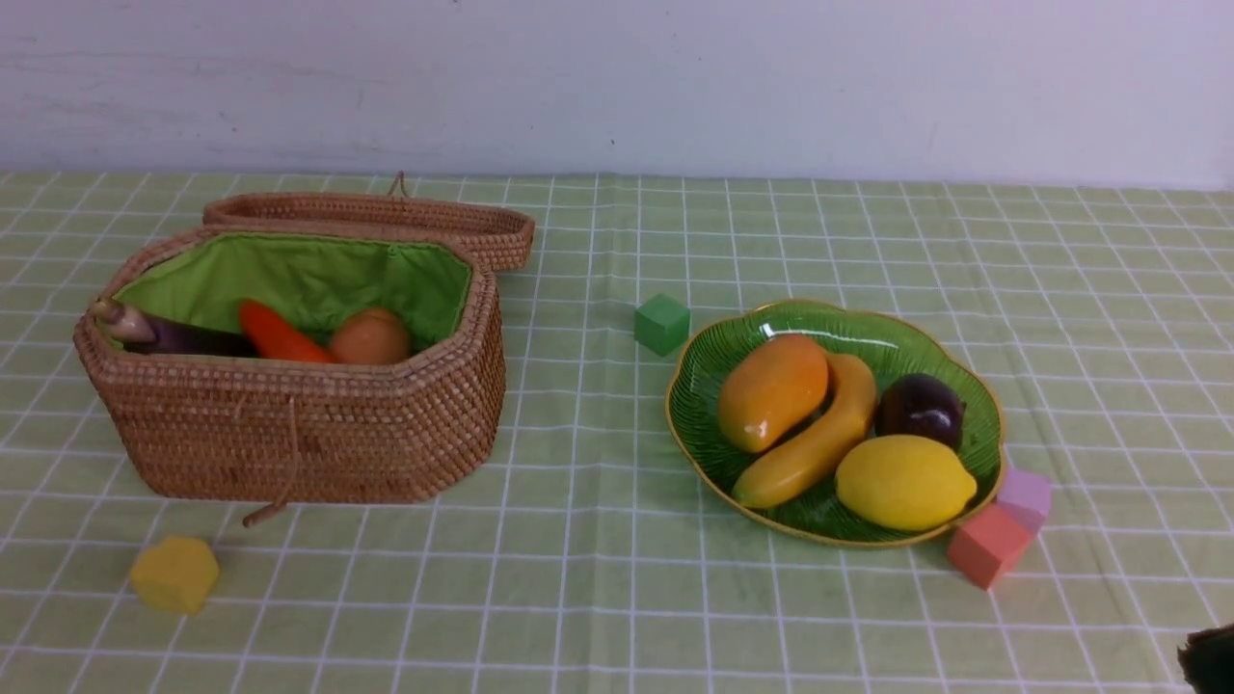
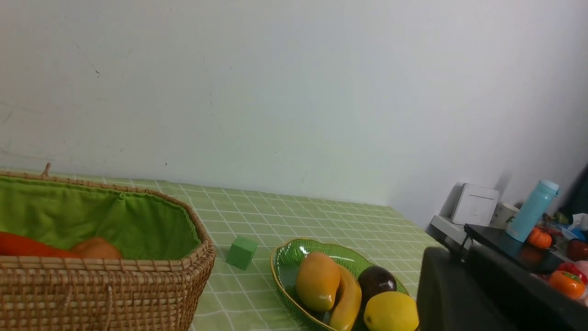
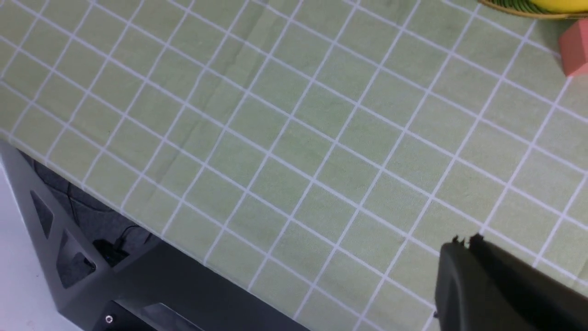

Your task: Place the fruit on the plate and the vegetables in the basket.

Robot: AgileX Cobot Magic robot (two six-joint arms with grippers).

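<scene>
1. At the front view's 9 o'clock, one brown woven rattan basket (image 1: 386,443) with bright green cloth lining is holding three vegetables: a glossy dark purple eggplant (image 1: 183,334) at 9 o'clock, a tapered red-orange pepper or carrot (image 1: 280,333) centrally, and a lumpy orange-tan potato (image 1: 371,337) towards 3.
2. Four foam blocks are lying out: yellow (image 1: 175,574) at the basket's 7 o'clock, green (image 1: 662,324) at the dish's 10, red (image 1: 990,547) and purple (image 1: 1024,496) around its 4.1. At the front view's 9 o'clock, one brown woven rattan basket (image 1: 386,443) with bright green cloth lining is holding three vegetables: a glossy dark purple eggplant (image 1: 183,334) at 9 o'clock, a tapered red-orange pepper or carrot (image 1: 280,333) centrally, and a lumpy orange-tan potato (image 1: 371,337) towards 3.
2. Four foam blocks are lying out: a yellow block (image 1: 175,574) at the basket's 7 o'clock, a green block (image 1: 662,324) at the dish's 10, a red block (image 1: 990,547) and a purple block (image 1: 1024,496) around its 4.
3. The green glass dish (image 1: 835,532) with scalloped gold rim is carrying four fruits: an orange-yellow mango (image 1: 771,393) at 10, a yellow banana (image 1: 805,443) reaching 7, a purple mangosteen (image 1: 921,412) at 3, a yellow lemon (image 1: 906,482) at 5.
4. Only the left wrist view is showing a pale blue bottle (image 2: 533,211). The left gripper (image 2: 455,257) is showing blurred; it is shut.
5. The right gripper (image 3: 466,243) is pressing its tips together.
</scene>
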